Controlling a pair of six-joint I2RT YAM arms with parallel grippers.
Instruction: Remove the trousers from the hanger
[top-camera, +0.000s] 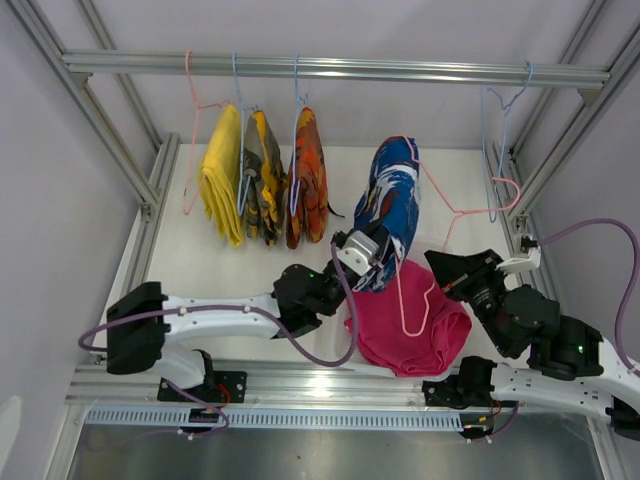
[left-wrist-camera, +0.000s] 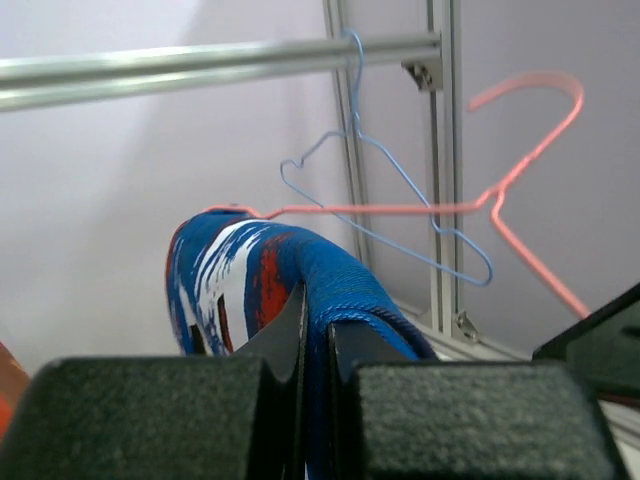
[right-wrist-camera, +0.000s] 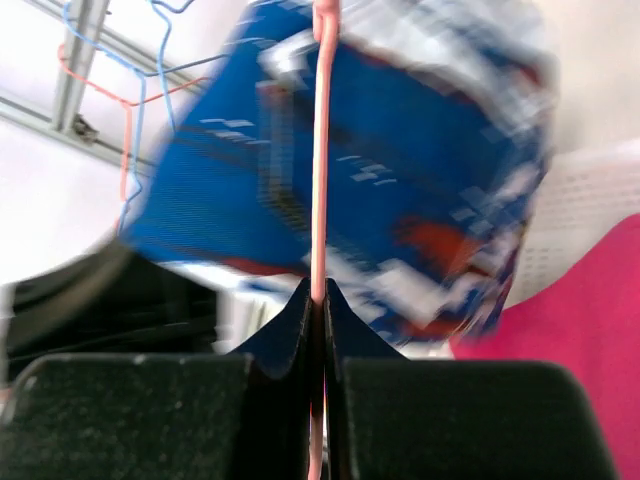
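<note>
The blue trousers with white and red pattern (top-camera: 390, 205) hang over a pink wire hanger (top-camera: 440, 195) held off the rail, above the table. My left gripper (top-camera: 362, 255) is shut on their lower fold; in the left wrist view the blue cloth (left-wrist-camera: 300, 265) is pinched at the gripper (left-wrist-camera: 318, 320). My right gripper (top-camera: 448, 284) is shut on the pink hanger wire (right-wrist-camera: 322, 150), with the blue trousers (right-wrist-camera: 420, 170) just behind it. The magenta-pink trousers (top-camera: 415, 335) lie in a white bin on the table. The yellow (top-camera: 222, 185), olive camouflage (top-camera: 262, 180) and orange camouflage (top-camera: 308, 180) trousers hang on the rail.
The metal rail (top-camera: 340, 68) crosses the back, with one bare blue hanger (top-camera: 500, 115) at its right end. Frame posts stand at both sides. The white table (top-camera: 240, 265) runs under the hanging garments.
</note>
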